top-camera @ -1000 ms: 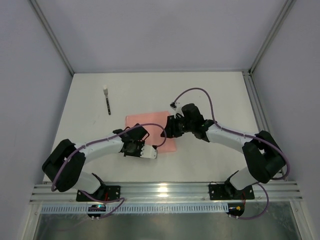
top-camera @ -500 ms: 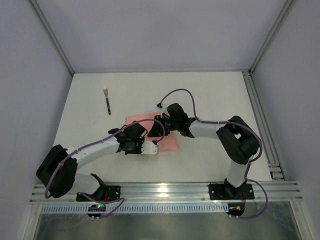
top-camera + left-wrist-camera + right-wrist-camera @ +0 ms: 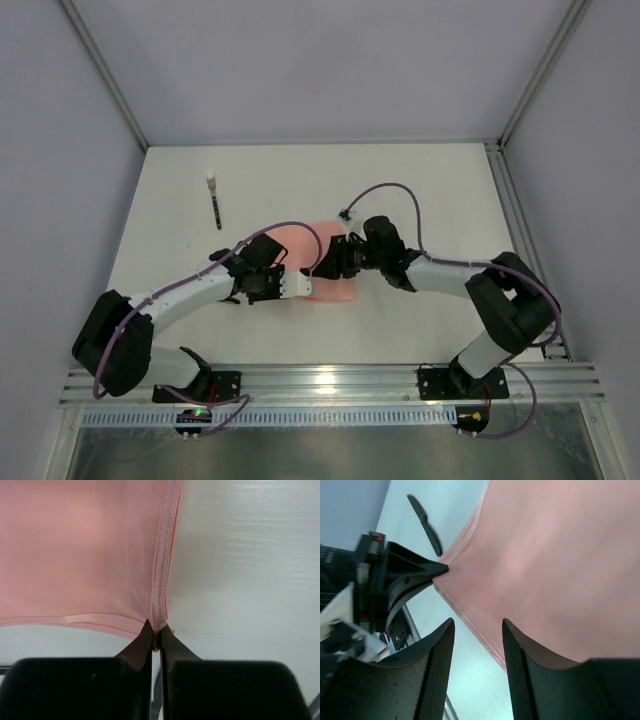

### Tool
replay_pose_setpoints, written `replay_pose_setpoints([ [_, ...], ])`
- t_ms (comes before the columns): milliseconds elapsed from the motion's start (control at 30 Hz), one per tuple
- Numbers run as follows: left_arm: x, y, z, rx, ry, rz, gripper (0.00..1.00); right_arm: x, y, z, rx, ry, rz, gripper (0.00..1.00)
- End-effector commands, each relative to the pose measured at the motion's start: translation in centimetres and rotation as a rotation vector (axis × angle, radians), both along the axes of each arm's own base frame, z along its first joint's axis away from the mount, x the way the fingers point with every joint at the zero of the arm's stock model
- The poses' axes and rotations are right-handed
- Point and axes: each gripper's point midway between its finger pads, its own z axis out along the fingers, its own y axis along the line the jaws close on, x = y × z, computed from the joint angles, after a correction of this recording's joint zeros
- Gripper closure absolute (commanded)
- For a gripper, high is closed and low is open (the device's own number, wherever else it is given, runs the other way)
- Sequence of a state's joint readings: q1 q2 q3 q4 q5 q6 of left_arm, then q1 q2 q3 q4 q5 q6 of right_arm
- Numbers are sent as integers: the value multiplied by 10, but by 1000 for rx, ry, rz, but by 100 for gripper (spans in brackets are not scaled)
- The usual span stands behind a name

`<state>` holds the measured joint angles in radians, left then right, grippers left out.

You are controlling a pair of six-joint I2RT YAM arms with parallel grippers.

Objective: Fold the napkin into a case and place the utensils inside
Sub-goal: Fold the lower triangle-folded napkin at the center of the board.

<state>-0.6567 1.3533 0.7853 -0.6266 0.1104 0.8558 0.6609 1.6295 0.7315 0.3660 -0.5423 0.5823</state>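
The salmon-pink napkin (image 3: pixel 335 285) lies on the white table between my two arms, partly covered by them. My left gripper (image 3: pixel 156 631) is shut on a hemmed corner of the napkin (image 3: pixel 80 555), and in the top view it sits at the sheet's near left edge (image 3: pixel 302 286). My right gripper (image 3: pixel 477 632) is open just above the napkin (image 3: pixel 550 565), its fingers straddling the hemmed edge and holding nothing. One slim black utensil (image 3: pixel 216 207) lies on the table at the far left, apart from the napkin; another appears in the right wrist view (image 3: pixel 425 525).
A small white piece (image 3: pixel 211 179) sits at the utensil's far end. Grey walls close in the table on three sides, with an aluminium rail (image 3: pixel 515 220) along the right. My left gripper's fingertips (image 3: pixel 437 570) show in the right wrist view, close to the right fingers.
My right gripper has opened wider and drawn back slightly to the right. My left gripper has carried the pinched corner a little farther from me. Less pink shows on the left.
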Motion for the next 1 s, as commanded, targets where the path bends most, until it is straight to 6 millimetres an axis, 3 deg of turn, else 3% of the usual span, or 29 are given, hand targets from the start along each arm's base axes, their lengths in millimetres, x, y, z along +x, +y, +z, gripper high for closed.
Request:
replay_pose_setpoints([
  [0, 0, -10, 9, -68, 26, 10, 100, 19, -14, 52, 50, -275, -10, 52],
  [33, 1, -11, 10, -73, 29, 14, 100, 22, -19, 55, 34, -323, -25, 52],
  [67, 0, -9, 9, -72, 40, 21, 100, 21, -26, 79, 48, -444, -30, 52],
  [100, 0, -9, 9, -74, 45, 22, 100, 12, -32, 75, 33, -499, -28, 51],
  [167, 0, -9, 11, -82, 54, 25, 100, 11, -44, 102, 14, -754, -94, 48],
  [200, 1, -8, 11, -86, 56, 33, 100, -1, -59, 112, -49, -979, -82, 45],
  [233, 2, -10, 14, -102, 65, 31, 100, -19, -53, 128, -27, -1111, -62, 41],
  [300, 1, -8, 15, -109, 85, 42, 100, -31, -66, 132, -89, -1286, -52, 30],
  [400, 3, -9, 19, -115, 104, 47, 100, -34, -69, 105, -221, -1286, 29, 29],
  [433, 3, -10, 20, -119, 108, 47, 100, -44, -62, 96, -229, -1283, 71, 30],
  [500, 4, -10, 21, -122, 112, 48, 100, -45, -65, 70, -308, -1269, 51, 29],
  [533, 3, -11, 22, -123, 115, 47, 100, -55, -55, 74, -270, -1300, 53, 28],
  [600, 2, -11, 21, -120, 132, 44, 100, -53, -53, 63, -314, -1297, 32, 25],
  [700, 1, -8, 18, -105, 159, 48, 100, -52, -31, 37, -365, -1305, 85, 23],
  [733, 2, -9, 18, -108, 158, 47, 100, -51, -28, 46, -341, -1317, 66, 22],
  [967, 3, -7, 18, -116, 175, 56, 100, -41, 15, 2, -396, -1264, 158, 20],
])
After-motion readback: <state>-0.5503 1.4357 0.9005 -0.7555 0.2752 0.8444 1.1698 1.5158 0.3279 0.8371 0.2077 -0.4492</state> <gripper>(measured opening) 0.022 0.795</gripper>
